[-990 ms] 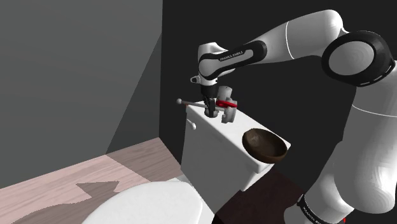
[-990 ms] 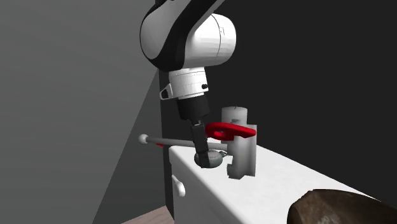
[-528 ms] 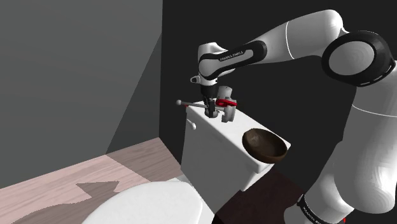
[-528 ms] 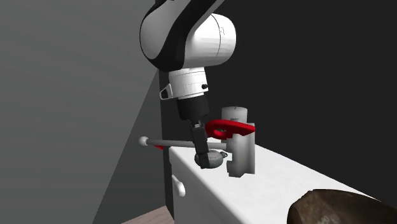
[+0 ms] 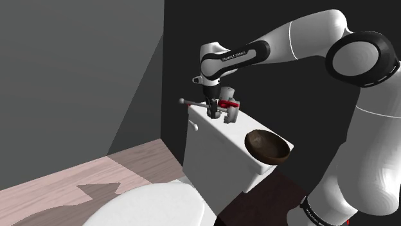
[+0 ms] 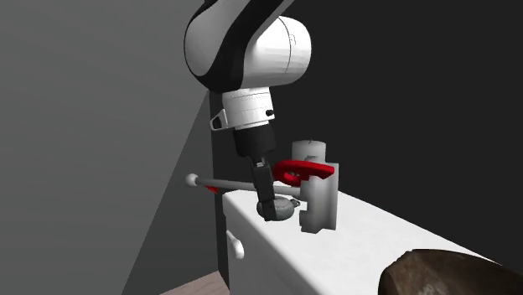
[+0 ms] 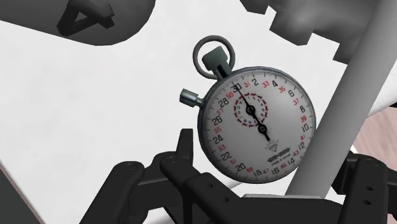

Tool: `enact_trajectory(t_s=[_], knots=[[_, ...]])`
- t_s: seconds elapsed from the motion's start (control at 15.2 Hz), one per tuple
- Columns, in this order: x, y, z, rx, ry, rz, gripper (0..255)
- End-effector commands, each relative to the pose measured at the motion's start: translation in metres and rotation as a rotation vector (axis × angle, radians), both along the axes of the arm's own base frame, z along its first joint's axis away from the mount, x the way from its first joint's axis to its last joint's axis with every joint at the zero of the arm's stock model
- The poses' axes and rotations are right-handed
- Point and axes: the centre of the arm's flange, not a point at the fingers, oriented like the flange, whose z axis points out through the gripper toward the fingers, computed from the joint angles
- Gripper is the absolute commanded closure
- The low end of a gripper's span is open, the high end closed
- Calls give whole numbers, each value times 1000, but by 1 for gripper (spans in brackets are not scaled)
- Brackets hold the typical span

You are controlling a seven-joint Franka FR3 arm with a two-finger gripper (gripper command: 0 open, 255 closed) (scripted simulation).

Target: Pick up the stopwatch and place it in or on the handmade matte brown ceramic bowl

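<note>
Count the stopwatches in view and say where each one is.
1. The stopwatch lies face up on the white toilet tank lid, under the open end effector. Another could be hidden behind the arm.

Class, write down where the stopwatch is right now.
The stopwatch lies on the white toilet tank, near its end at the second exterior view's left, just under the gripper and beside a white object with a red part.

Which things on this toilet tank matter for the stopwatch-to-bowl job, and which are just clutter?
Job:
- stopwatch
- brown bowl
- gripper, down at the stopwatch

Lying about:
- red tool
- grey ball-ended rod
- pale upright block under the red tool
</note>
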Motion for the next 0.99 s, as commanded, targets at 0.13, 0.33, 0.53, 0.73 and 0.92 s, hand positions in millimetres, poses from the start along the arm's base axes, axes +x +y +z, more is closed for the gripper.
enact_trajectory(t_s=[0.13, 0.33, 0.53, 0.73, 0.92], knots=[[0, -1, 18, 0, 1, -1, 255], [0, -1, 34, 0, 1, -1, 255], [0, -1, 50, 0, 1, -1, 255], [0, -1, 66, 0, 1, -1, 255], [0, -1, 82, 0, 1, -1, 255]])
